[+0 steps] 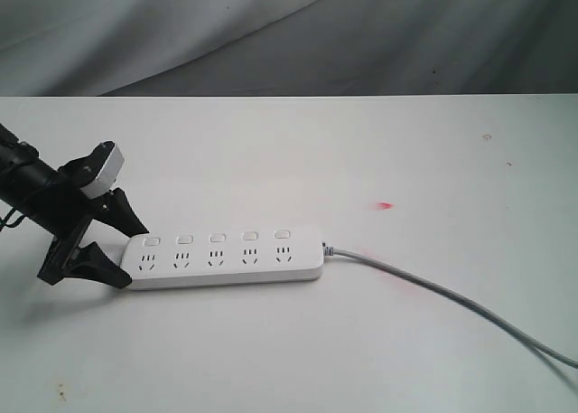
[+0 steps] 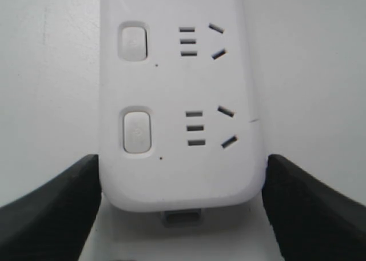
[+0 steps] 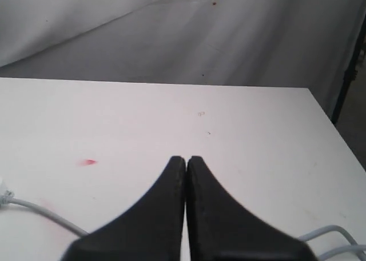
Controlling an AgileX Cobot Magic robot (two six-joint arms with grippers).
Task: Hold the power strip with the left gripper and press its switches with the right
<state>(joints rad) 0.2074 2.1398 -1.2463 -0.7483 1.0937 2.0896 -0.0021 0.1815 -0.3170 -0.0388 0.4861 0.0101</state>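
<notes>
White, likely light and slippery, the power strip [image 1: 226, 258] is pinched at its left end by the left claw [image 1: 135, 257]; the right claw [image 3: 186, 161] is pressed together.

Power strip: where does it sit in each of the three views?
Exterior view: power strip lower left of centre, its end between the left gripper's fingers.
Left wrist view: the power strip fills the middle.
Right wrist view: only its cord end shows at the left edge, with the grey cord.
Shared landmark: red mark, in the exterior and right wrist views.

Smooth white plastic power strip [image 1: 226, 270], matt white table [image 1: 271, 359], grey cloth backdrop [image 1: 271, 33].
</notes>
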